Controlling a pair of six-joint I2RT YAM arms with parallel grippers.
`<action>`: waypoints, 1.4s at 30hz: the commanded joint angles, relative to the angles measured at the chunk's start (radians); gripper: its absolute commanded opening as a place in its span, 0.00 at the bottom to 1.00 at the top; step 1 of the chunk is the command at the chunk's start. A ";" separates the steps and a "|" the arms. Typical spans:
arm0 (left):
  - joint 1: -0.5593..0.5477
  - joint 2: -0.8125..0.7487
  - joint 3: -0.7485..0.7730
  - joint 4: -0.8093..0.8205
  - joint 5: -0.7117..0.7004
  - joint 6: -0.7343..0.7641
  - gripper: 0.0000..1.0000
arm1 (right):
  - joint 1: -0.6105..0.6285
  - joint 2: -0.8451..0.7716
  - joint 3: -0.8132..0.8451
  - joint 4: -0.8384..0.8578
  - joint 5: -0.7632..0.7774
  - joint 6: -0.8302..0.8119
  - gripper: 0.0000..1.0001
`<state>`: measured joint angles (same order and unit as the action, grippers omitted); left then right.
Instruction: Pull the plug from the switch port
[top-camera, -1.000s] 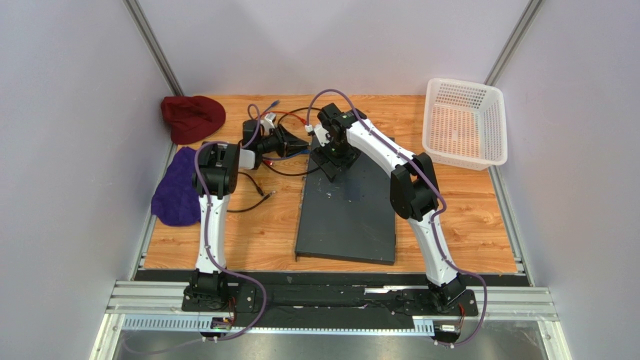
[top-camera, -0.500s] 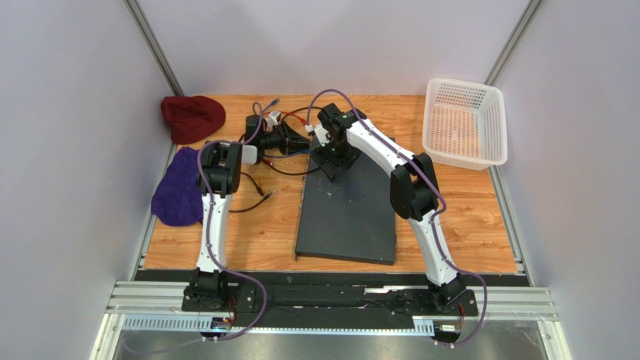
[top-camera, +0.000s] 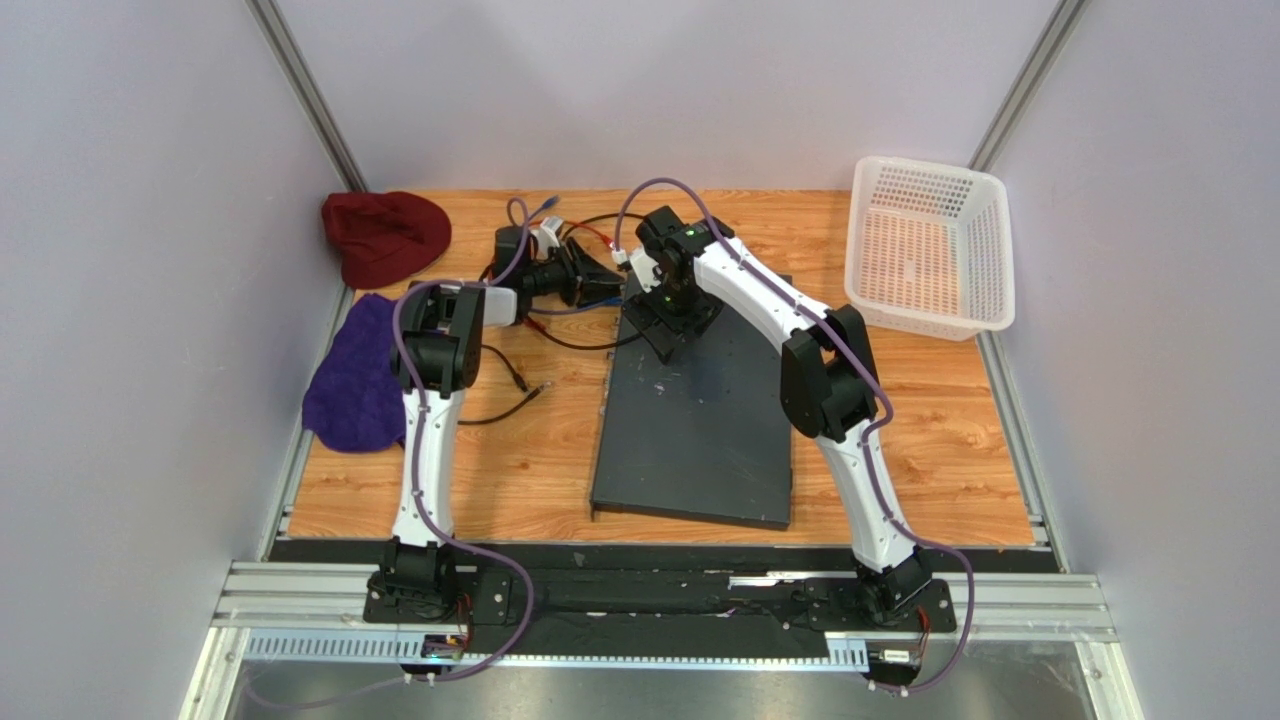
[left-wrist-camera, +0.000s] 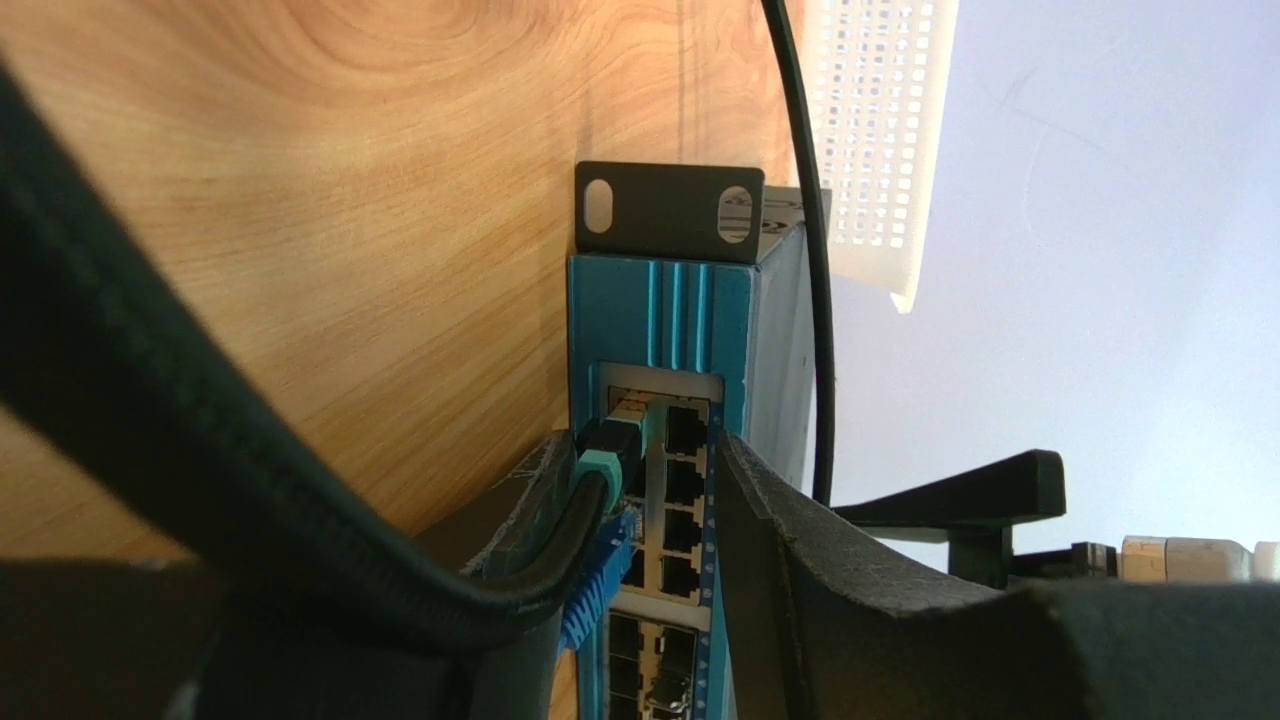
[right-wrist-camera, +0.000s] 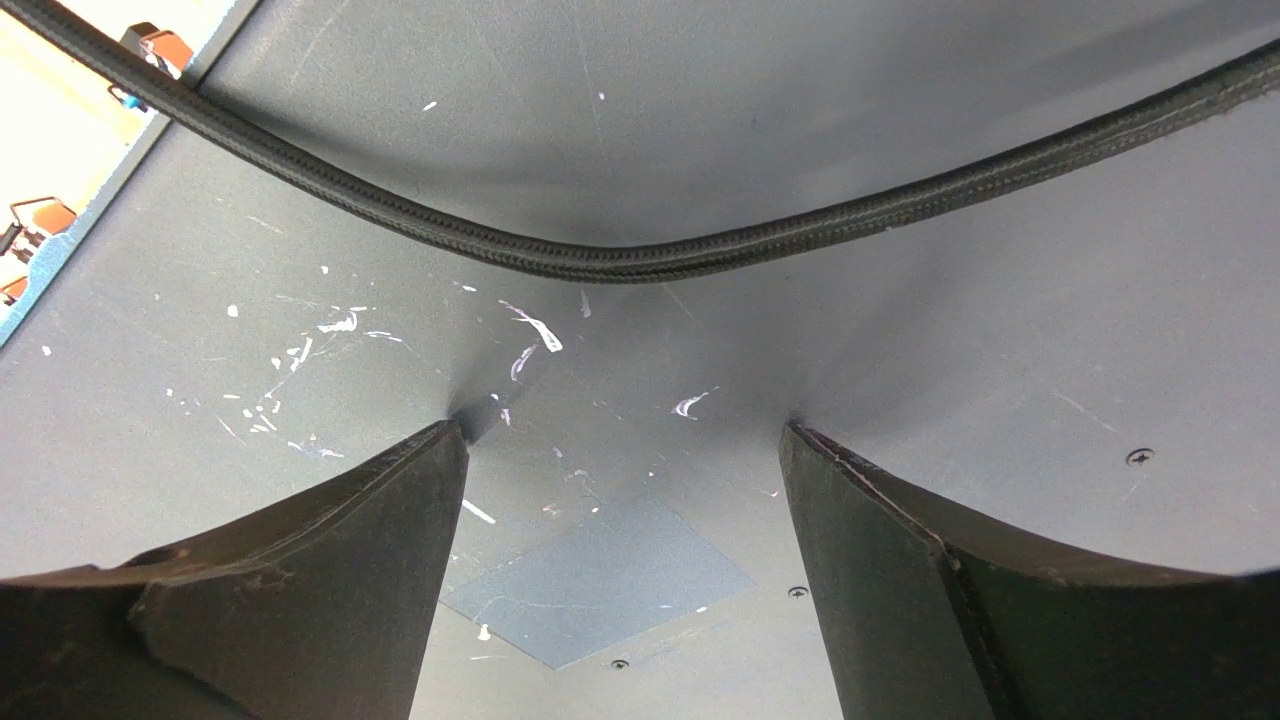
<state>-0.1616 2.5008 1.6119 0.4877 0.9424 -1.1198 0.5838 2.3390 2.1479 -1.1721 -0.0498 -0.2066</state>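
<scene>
Admittedly, with our left end effector (top-camera: 604, 282) parted around the green plug (left-wrist-camera: 609, 447) seated in the switch (top-camera: 699, 428) at mid-worktop (top-camera: 526, 465), we could pinch the blue cable (left-wrist-camera: 601, 578) beside it, or drag the switch if our open right end effector (right-wrist-camera: 619, 432), braced on top, slips.

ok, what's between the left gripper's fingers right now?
Left wrist view: the green plug, seated in a port on the teal front of the switch, with a blue cable next to it. The fingers stand wider than the plug.
</scene>
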 joint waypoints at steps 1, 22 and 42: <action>-0.093 -0.033 -0.020 0.043 -0.036 0.052 0.49 | 0.004 0.056 -0.029 0.066 -0.041 -0.001 0.85; -0.204 -0.074 -0.199 0.192 -0.162 -0.239 0.52 | 0.031 0.045 -0.039 0.066 -0.035 -0.002 0.86; -0.236 0.041 -0.155 0.425 -0.186 -0.393 0.53 | 0.036 0.055 -0.051 0.066 -0.038 -0.013 0.86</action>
<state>-0.2619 2.4603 1.4006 0.8639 0.5358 -1.4704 0.5941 2.3219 2.1159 -1.1419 -0.0353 -0.2253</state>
